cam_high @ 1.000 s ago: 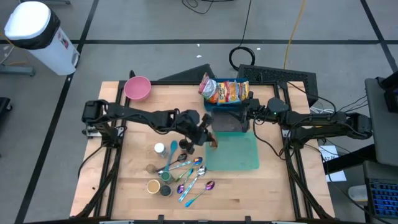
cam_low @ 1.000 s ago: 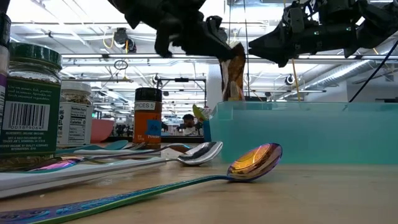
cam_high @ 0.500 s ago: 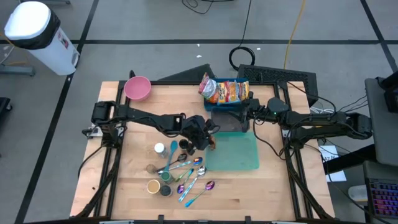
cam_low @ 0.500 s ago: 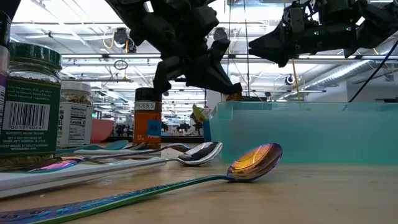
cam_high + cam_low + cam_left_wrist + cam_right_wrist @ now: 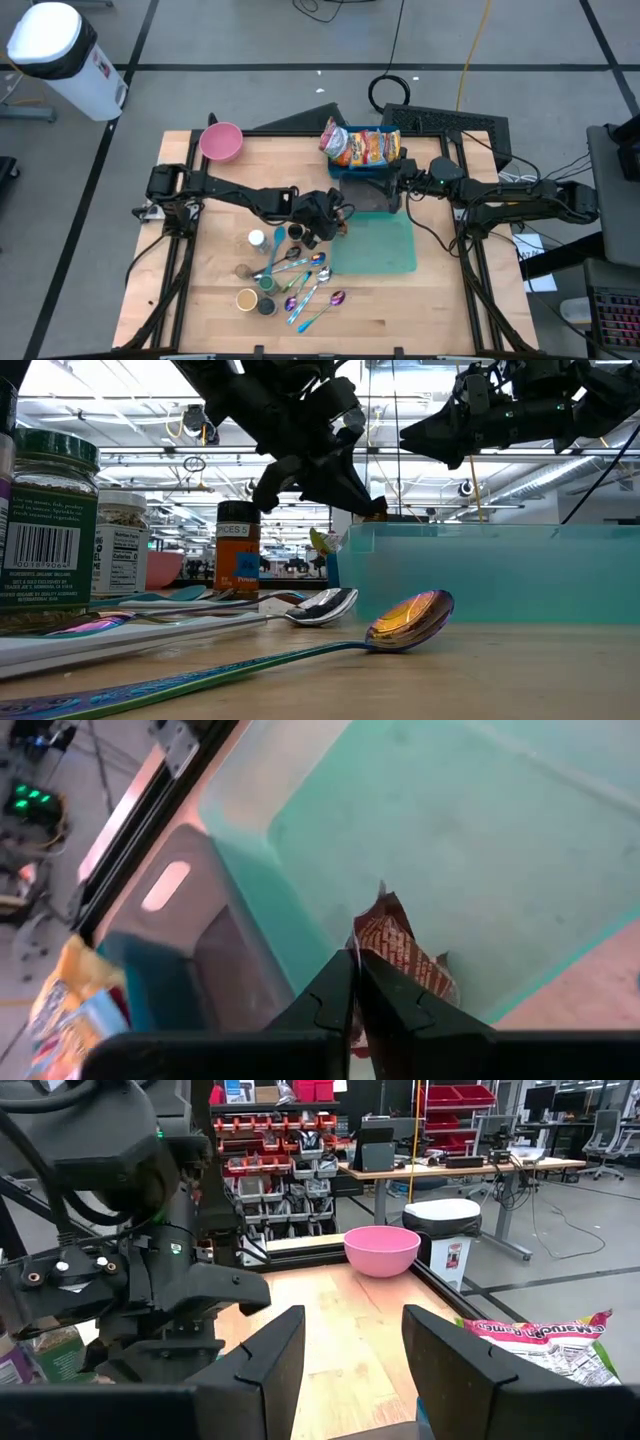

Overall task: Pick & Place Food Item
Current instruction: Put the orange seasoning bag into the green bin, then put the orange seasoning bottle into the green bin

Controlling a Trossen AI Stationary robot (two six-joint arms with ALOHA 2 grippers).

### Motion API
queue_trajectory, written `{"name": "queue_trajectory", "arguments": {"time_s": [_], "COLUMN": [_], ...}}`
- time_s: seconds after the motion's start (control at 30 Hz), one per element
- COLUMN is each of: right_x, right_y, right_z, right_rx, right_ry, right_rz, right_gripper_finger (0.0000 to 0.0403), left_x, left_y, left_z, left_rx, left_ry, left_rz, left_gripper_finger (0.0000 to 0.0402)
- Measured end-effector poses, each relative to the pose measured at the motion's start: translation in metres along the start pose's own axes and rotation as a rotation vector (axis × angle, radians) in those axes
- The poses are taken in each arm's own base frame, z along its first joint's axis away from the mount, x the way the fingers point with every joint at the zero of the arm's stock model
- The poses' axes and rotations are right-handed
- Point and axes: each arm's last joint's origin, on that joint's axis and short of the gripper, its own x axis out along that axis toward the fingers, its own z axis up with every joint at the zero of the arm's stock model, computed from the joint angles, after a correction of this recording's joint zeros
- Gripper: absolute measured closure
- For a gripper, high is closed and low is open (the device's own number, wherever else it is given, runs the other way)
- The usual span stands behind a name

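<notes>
Left arm: extended across the desk (image 5: 210, 300) from the 9 o'clock edge toward the centre, wrist bent down. Left gripper (image 5: 338, 222) is set at the 9 o'clock rim of the teal tray (image 5: 385, 255), tips dipped just inside it. The jaws are seen in the left wrist view pressed nearly together, pinching the top edge of a small red-brown snack packet (image 5: 398, 948). The packet hangs upright over the tray floor; whether its lower edge touches the floor cannot be told from these views.

Right arm: reaching in from the 3 o'clock side, held level and clear of the desk. Right gripper (image 5: 392, 190) is placed over the dark bin (image 5: 362, 196) at 12 o'clock of the tray. Its jaws stand partly apart, and nothing is seen between them.

Blue bin (image 5: 350, 170): at 12 o'clock on the desk, holding bright snack bags (image 5: 362, 147).

Pink bowl (image 5: 221, 141): at the 11 o'clock corner.

Spoons (image 5: 305, 282) and spice jars (image 5: 262, 290): grouped at 7 o'clock of the tray, apart from both grippers.
</notes>
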Motion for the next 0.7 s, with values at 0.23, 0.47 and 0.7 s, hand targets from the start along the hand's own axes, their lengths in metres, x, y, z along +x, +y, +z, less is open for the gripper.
{"name": "queue_trajectory", "arguments": {"time_s": [0.23, 0.47, 0.7], "right_x": [0.0, 0.0, 0.0], "right_y": [0.0, 0.0, 0.0], "right_z": [0.0, 0.0, 0.0], "right_rx": [0.0, 0.0, -0.003], "right_ry": [0.0, 0.001, 0.003], "right_rz": [0.0, 0.0, 0.0], "right_gripper_finger": [0.0243, 0.0243, 0.0243], "left_x": [0.0, -0.007, -0.044], "left_y": [-0.004, -0.002, 0.008], "left_z": [0.003, 0.003, 0.017], "left_rx": [-0.059, -0.134, -0.238], "left_ry": [0.043, 0.133, 0.064], "left_rz": [0.033, 0.111, 0.104], "left_gripper_finger": [0.0306, 0.0201, 0.0141]}}
